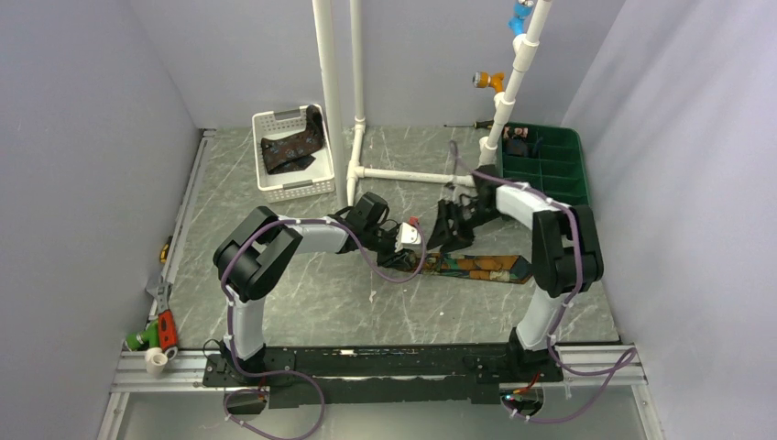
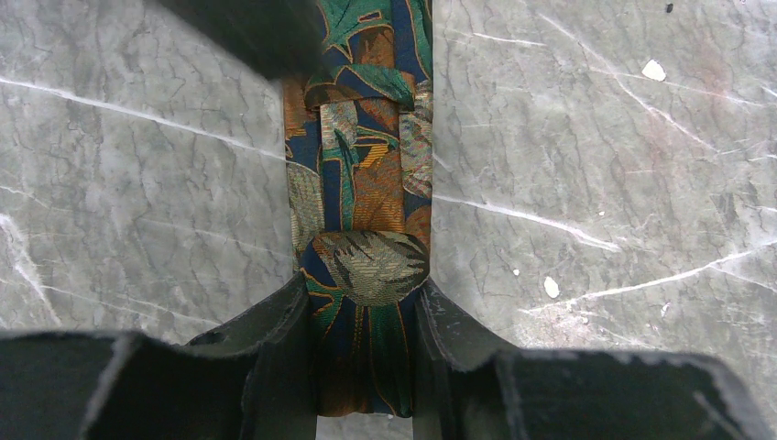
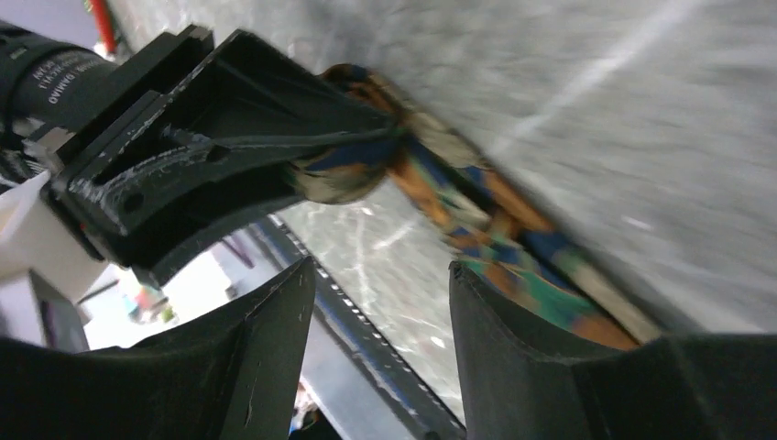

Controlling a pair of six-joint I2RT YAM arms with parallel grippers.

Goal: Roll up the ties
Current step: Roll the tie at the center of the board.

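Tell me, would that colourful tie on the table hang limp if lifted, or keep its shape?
Probably limp: the patterned tie lies flat along the table and bunches in folds where the left gripper pinches it. It likely weighs little, being thin cloth. Its woven surface looks smooth, so it may slide when pushed.

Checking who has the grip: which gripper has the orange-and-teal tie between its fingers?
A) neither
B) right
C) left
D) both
C: the left wrist view shows the tie pinched in the left gripper, while the right gripper stands open with nothing between its fingers.
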